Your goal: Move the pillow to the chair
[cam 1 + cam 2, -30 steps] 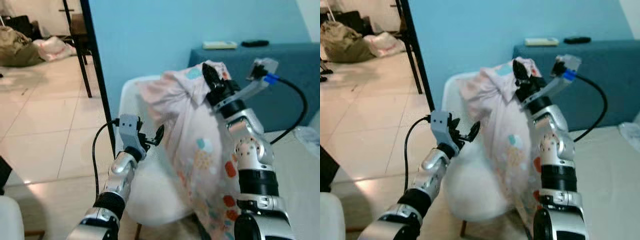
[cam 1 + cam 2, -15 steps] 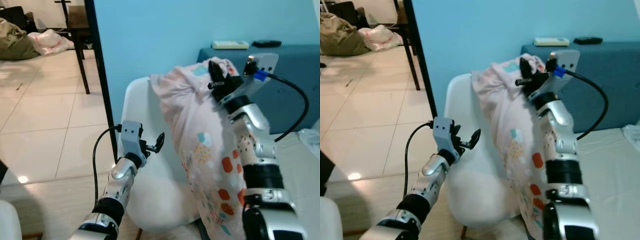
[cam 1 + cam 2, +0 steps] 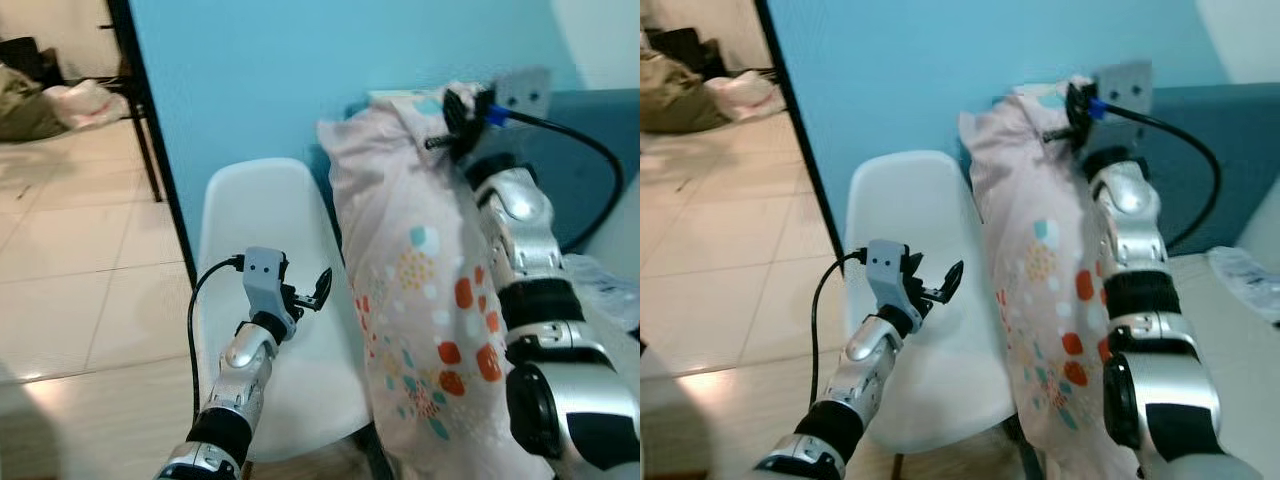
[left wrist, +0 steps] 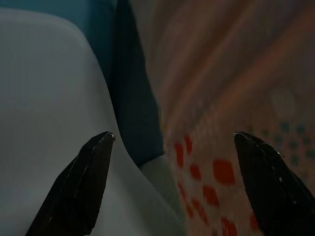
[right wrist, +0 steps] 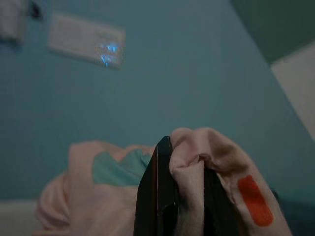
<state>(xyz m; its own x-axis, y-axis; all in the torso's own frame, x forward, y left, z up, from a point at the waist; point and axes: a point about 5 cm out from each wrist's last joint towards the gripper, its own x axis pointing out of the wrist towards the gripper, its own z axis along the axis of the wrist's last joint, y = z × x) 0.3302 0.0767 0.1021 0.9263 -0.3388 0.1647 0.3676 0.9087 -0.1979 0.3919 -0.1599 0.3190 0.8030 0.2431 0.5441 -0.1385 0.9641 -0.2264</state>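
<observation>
Tiled floor (image 3: 60, 270): far left, beyond a black frame post (image 3: 150, 150). White chair (image 3: 910, 215): against the blue wall (image 3: 250, 80), seat bare. Your left pincer (image 3: 305, 295): over the chair seat, fingers spread, gripping nothing. Pillow (image 3: 420, 290), pink with orange and teal patches: hanging upright just right of the chair, off the seat. Your right pincer (image 5: 179, 196): raised high, clenched on the pillow's bunched top corner.
</observation>
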